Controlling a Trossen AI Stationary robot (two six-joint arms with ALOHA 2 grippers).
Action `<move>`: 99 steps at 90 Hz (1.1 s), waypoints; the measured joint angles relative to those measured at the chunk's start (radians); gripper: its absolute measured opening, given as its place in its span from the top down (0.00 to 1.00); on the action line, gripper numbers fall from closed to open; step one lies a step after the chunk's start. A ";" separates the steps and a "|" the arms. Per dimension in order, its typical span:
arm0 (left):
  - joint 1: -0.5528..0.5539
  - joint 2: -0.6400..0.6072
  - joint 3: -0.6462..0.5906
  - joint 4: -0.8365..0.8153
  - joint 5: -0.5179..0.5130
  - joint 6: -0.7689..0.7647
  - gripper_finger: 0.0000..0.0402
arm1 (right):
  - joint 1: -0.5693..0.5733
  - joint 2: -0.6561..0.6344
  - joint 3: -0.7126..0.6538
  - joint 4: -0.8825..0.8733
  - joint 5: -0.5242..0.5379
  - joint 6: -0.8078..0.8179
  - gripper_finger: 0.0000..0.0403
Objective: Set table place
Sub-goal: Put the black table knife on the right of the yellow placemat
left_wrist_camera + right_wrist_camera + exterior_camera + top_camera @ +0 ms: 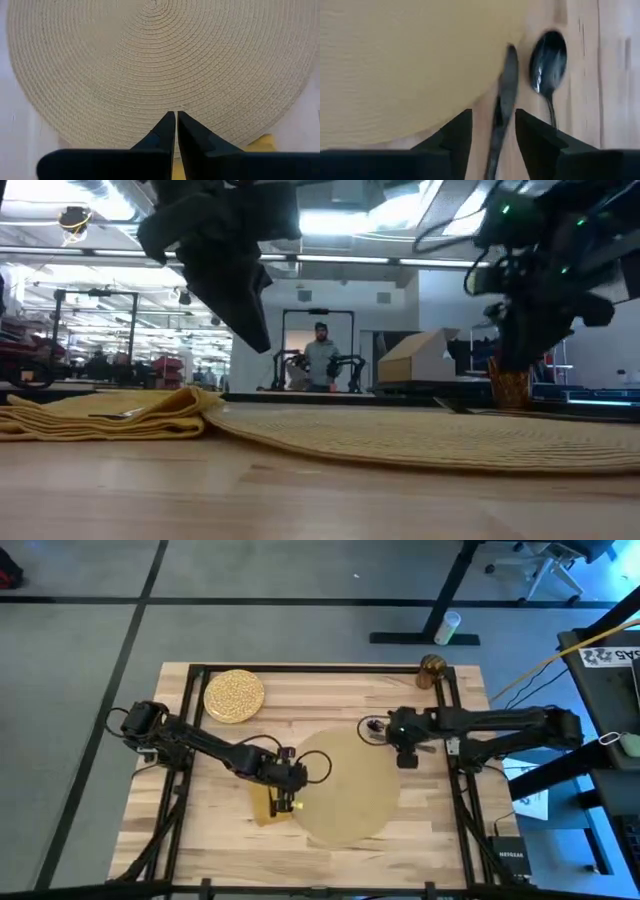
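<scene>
The left gripper [175, 116] is seen in its wrist view with its fingers pressed together, nothing between them, poised over the woven edge of the round tan placemat [165, 65]. In the high view it [288, 802] is placed just left of the frame's centre, above the mustard napkin [268, 808], which is tucked against the placemat's [345, 790] left rim. The right gripper [492, 120] is shown in its wrist view with fingers spread apart, a dark knife [502, 100] lying between them and a spoon [547, 65] just beside it on the wood, details barely made out from above, where this gripper [408, 758] is found at the placemat's upper right edge. Only the high view gives the speckled plate [234, 695] at the upper left of the table [200, 830]; the amber glass [432, 670] at the upper right corner shows in the low view too. In the low view a person [322, 358] is seen standing in the room beyond, and the napkin [110, 412] is shown folded at the lower left.
</scene>
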 joint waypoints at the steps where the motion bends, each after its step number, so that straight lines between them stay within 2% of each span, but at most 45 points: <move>1: -0.001 0.000 0.000 0.000 0.000 0.000 1.00 | -0.007 0.004 0.000 0.000 -0.005 -0.004 0.63; 37: -0.016 0.000 0.000 -0.007 0.000 0.001 1.00 | -0.192 0.131 0.000 -0.004 -0.129 -0.123 0.63; 70: -0.015 0.000 0.000 -0.009 0.000 -0.001 1.00 | -0.257 0.263 -0.037 0.078 -0.209 -0.167 0.64; 81: -0.015 0.000 0.000 -0.008 0.000 -0.001 1.00 | -0.262 0.277 -0.044 0.086 -0.219 -0.166 0.72; 93: -0.015 0.000 0.001 -0.006 0.000 -0.004 1.00 | -0.262 0.279 -0.045 0.095 -0.196 -0.164 0.91; 99: -0.017 -0.001 0.001 -0.006 0.000 -0.004 1.00 | -0.262 0.277 -0.043 0.104 -0.178 -0.168 0.97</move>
